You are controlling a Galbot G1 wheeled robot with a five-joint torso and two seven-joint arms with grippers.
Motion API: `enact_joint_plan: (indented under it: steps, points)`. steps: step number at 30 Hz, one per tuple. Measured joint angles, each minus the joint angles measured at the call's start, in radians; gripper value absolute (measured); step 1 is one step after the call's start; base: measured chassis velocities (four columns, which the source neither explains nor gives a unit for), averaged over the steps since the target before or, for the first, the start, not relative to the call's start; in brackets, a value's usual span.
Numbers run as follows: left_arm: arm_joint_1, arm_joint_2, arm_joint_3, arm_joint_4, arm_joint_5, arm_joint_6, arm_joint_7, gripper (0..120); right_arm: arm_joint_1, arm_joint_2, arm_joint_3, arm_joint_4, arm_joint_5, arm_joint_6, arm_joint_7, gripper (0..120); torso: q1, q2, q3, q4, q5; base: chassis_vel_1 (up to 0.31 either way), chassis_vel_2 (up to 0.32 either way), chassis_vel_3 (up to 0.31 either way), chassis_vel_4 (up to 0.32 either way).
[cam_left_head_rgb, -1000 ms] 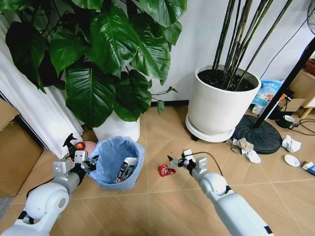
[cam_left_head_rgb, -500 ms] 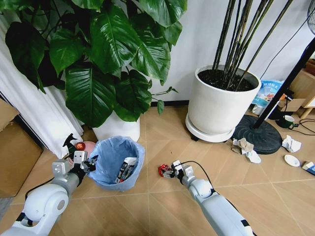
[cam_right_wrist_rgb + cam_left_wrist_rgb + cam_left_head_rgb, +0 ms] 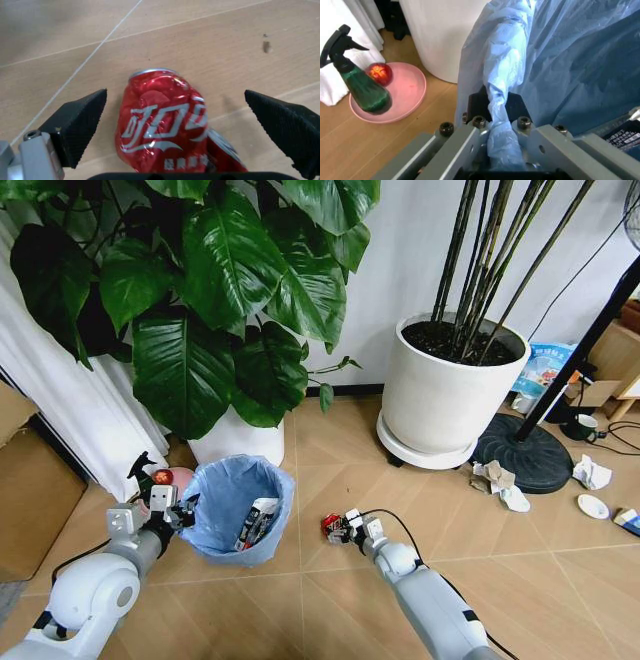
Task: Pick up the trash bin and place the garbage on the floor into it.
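The trash bin (image 3: 240, 512), dark with a light blue bag, stands on the floor (image 3: 300, 600) in front of the leafy plant. My left gripper (image 3: 172, 515) is shut on its rim, pinching the bag (image 3: 501, 146). A black-white package (image 3: 256, 525) lies inside the bin. A crushed red can (image 3: 331, 526) lies on the tiles to the bin's right. My right gripper (image 3: 346, 527) is open, low over the floor, with its fingers (image 3: 80, 122) on either side of the red can (image 3: 167, 129). More garbage lies far right: crumpled paper (image 3: 497, 477), a white wad (image 3: 592, 472), a small white cup (image 3: 593, 506).
A large white pot (image 3: 450, 400) stands behind the can, and another white pot (image 3: 238, 442) behind the bin. A black stand base (image 3: 525, 455) sits right. A spray bottle (image 3: 362, 90) and pink dish (image 3: 407, 93) are beside the bin. A cardboard box (image 3: 30, 490) is left.
My right gripper has moved left and down to the red can and now straddles it. The left gripper and the bin have stayed put.
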Motion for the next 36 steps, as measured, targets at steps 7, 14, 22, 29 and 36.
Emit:
enact_joint_plan:
  steps: [7,14,22,29,36]
  points:
    - [-0.007,0.001,0.004,0.005,-0.001,-0.001,0.0,0,0.025,0.024,0.007,-0.051,-0.018,0.008,-0.015,100,0.0,0.0,0.0,-0.0002,0.0,0.0,0.0,0.0,0.0]
    - [-0.012,-0.001,0.007,0.01,-0.001,-0.002,0.0,0,0.052,0.056,0.025,-0.113,-0.05,0.022,-0.023,100,0.0,0.0,0.0,-0.0001,0.0,0.0,0.0,0.0,0.0]
    - [-0.015,0.002,0.008,0.011,-0.001,-0.003,0.0,0,0.07,0.08,0.048,-0.161,-0.08,0.041,-0.027,100,0.0,0.0,0.0,-0.0001,0.0,0.0,0.0,0.0,0.0]
    - [-0.017,0.004,0.009,0.011,-0.002,-0.004,0.0,0,0.068,0.082,0.053,-0.164,-0.085,0.044,-0.027,99,0.0,0.0,0.0,-0.0001,0.0,0.0,0.0,0.0,0.0]
    - [-0.019,0.003,0.011,0.013,-0.002,-0.005,-0.002,0,0.058,0.08,0.048,-0.157,-0.085,0.045,-0.027,70,0.0,0.0,0.0,-0.0001,0.0,0.0,0.0,0.0,0.0]
